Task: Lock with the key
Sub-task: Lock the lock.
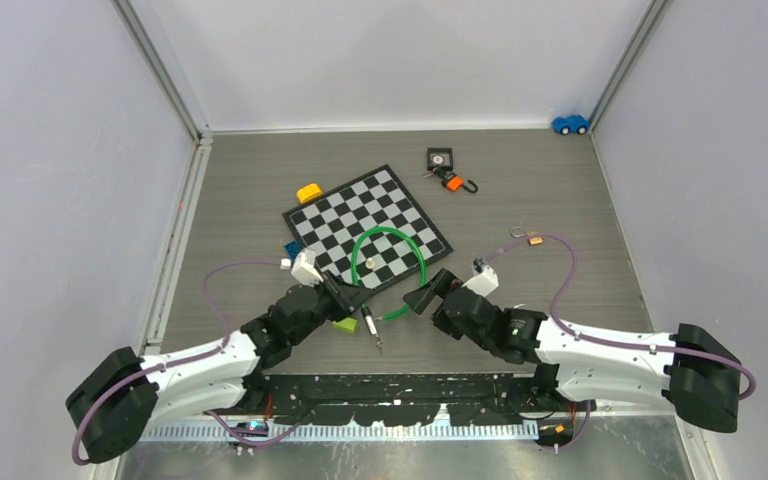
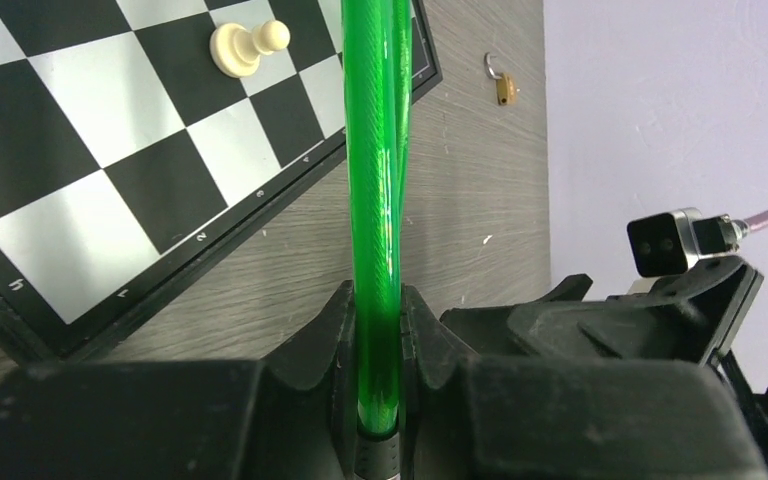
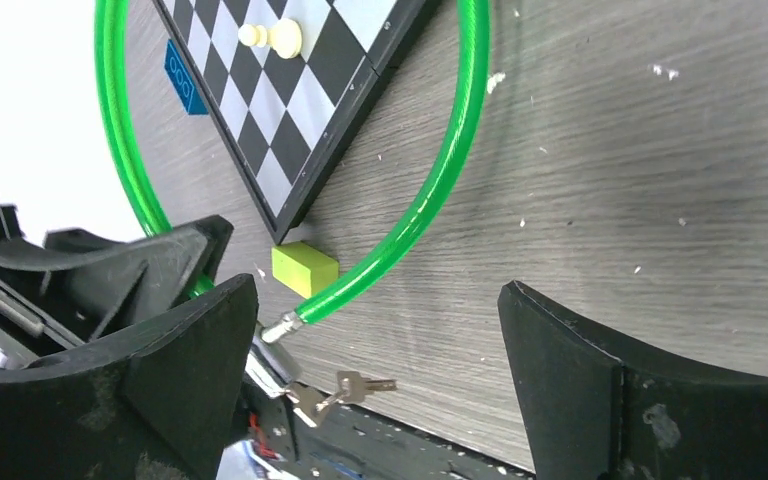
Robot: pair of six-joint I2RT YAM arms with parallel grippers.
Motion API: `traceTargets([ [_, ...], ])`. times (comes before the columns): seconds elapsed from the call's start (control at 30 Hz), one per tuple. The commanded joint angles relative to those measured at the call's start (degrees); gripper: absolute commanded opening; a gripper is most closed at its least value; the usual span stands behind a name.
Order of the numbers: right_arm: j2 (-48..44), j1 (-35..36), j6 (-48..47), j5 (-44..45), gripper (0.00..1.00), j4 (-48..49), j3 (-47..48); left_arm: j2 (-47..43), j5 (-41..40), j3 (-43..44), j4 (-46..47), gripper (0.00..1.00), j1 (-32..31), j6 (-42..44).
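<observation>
A green cable lock (image 1: 412, 262) is held looped over the near corner of the chessboard (image 1: 400, 205). Its metal lock body (image 1: 368, 320) hangs in the air with a bunch of keys (image 1: 377, 342) in it. My left gripper (image 1: 355, 297) is shut on the green cable (image 2: 378, 200) just above the lock body. My right gripper (image 1: 425, 296) is open and empty, right of the loop. In the right wrist view the cable end (image 3: 430, 200), the lock body (image 3: 270, 365) and the keys (image 3: 345, 388) lie between and left of the wide-open jaws (image 3: 380, 310).
A white pawn (image 1: 369, 263) lies on the board inside the loop. A lime block (image 1: 345, 323) sits by the lock body. A small brass padlock (image 1: 530, 238), a yellow block (image 1: 308, 192), a blue brick (image 1: 291, 248), a black compass (image 1: 440, 158) with orange clip and a blue toy car (image 1: 570, 124) lie around.
</observation>
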Motion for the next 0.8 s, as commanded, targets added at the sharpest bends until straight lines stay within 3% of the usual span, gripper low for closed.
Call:
traceTargets([
  [0.0, 1.5, 0.0, 16.3, 1.4, 0.95, 5.5, 0.4, 0.1, 0.6, -2.2, 11.2, 0.00, -0.3, 6.8],
  [0.2, 6.5, -0.1, 22.5, 0.5, 0.95, 11.8, 0.0, 2.8, 2.9, -2.1, 13.5, 0.00, -0.3, 13.3],
  [0.6, 21.0, 0.0, 31.5, -6.1, 0.83, 29.0, -5.3, 6.8, 3.0, -1.5, 15.3, 0.00, -0.7, 24.5],
  [0.77, 22.2, 0.0, 32.7, -6.4, 0.81, 29.7, -5.9, 6.5, 1.4, -0.8, 14.3, 0.00, -1.2, 27.9],
])
